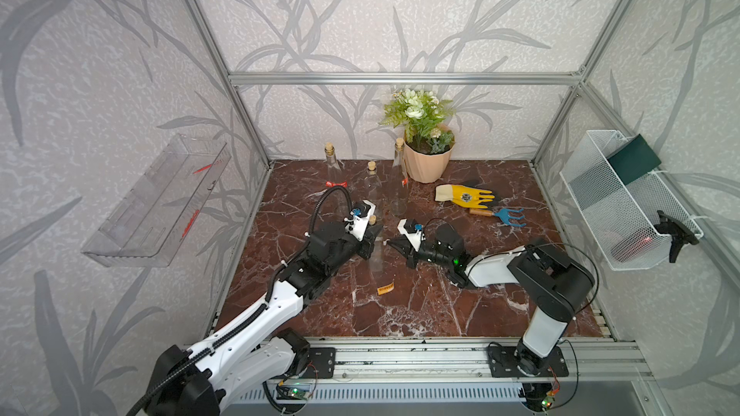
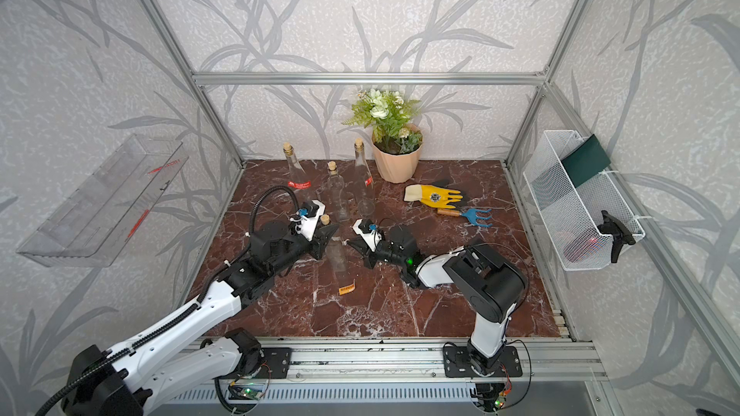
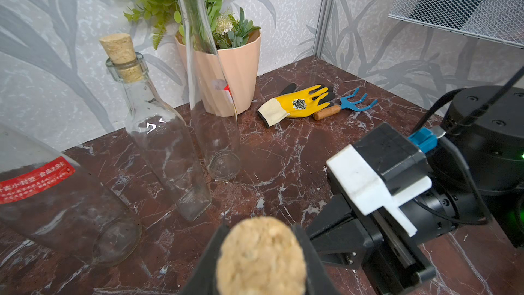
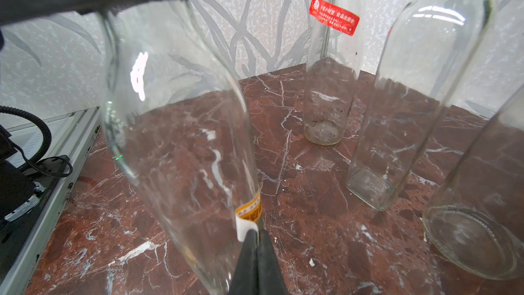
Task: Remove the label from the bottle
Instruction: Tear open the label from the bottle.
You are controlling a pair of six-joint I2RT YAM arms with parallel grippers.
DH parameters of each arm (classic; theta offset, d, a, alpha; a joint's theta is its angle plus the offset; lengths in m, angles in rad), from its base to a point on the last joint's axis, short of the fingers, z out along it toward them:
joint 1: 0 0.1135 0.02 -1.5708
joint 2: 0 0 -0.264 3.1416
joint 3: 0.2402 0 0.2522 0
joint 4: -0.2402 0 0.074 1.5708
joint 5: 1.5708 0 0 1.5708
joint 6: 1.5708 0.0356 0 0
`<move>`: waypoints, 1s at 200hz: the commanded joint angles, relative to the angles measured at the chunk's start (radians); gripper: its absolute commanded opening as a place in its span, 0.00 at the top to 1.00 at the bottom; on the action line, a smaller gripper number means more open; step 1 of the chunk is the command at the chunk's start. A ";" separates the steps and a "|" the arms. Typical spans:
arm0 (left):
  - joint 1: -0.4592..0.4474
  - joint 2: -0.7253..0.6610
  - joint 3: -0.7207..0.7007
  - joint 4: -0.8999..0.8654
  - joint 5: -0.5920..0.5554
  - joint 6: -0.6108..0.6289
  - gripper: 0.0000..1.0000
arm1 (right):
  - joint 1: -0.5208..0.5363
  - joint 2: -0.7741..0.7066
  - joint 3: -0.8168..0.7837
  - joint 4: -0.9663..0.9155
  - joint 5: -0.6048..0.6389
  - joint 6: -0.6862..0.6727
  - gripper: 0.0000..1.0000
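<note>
Black-fingered left gripper (image 1: 371,236) clamps the corked neck of the clear glass bottle (image 1: 377,260), out at the middle of the red-brown marble desk (image 1: 420,306). Just to its right, the right gripper (image 4: 256,236) is pressed together, pinching the orange-and-white label (image 4: 249,211) low on the bottle's side, white edge lifting off.

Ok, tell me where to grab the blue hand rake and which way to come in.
Take the hand rake by its wooden handle, coming straight down with the jaws across it. It lies flat on the table, and the round handle is its one narrow, even part; the blue tines splay. Keep clear of the yellow glove lying beside the handle.
</note>
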 commanded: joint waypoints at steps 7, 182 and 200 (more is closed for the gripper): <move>-0.006 -0.004 -0.022 -0.018 0.002 -0.009 1.00 | -0.004 -0.027 0.035 -0.017 0.015 -0.003 1.00; -0.010 -0.004 -0.023 -0.019 0.003 -0.008 1.00 | -0.004 -0.039 0.067 -0.096 0.109 -0.041 1.00; -0.011 -0.004 -0.023 -0.019 0.003 -0.009 1.00 | -0.004 -0.045 0.070 -0.102 0.114 -0.046 1.00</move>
